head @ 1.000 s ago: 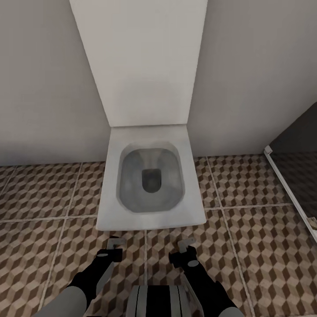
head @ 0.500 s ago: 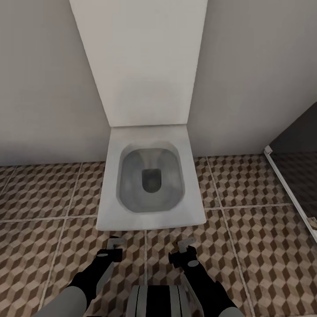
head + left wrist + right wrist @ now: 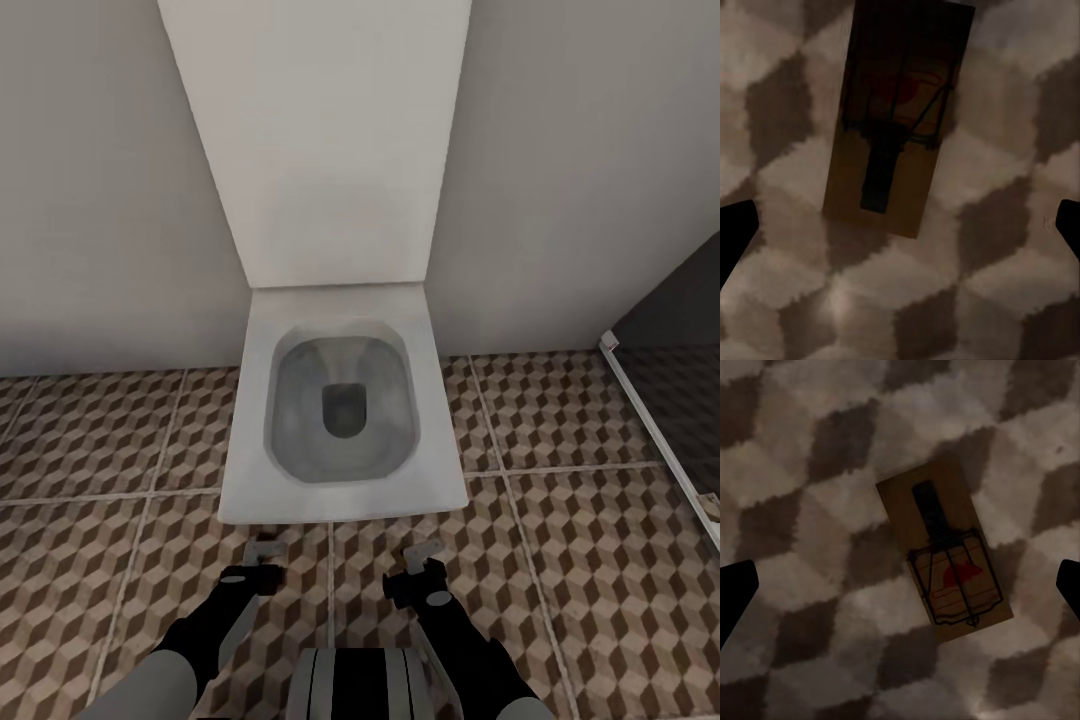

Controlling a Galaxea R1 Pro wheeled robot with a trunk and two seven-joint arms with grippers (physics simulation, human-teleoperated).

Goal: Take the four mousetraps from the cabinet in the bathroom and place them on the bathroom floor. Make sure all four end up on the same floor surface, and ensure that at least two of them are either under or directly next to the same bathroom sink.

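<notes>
Two mousetraps lie flat on the cube-patterned bathroom floor (image 3: 580,520). The left wrist view looks straight down on one mousetrap (image 3: 896,127), a brown board with dark wire and a faint red mark. My left gripper (image 3: 900,232) hangs open above it, its fingertips (image 3: 735,236) spread wide and touching nothing. The right wrist view holds the other mousetrap (image 3: 945,559), red mark up, with my right gripper (image 3: 900,589) open over it. In the head view both grippers, left (image 3: 262,560) and right (image 3: 425,565), point down just in front of the toilet. The cabinet and sink are out of view.
A white square toilet (image 3: 340,505) with its raised lid stands against the grey wall straight ahead, close to both grippers. A dark shower area with a white frame edge (image 3: 650,420) borders the floor at the right. Open tiles lie on both sides.
</notes>
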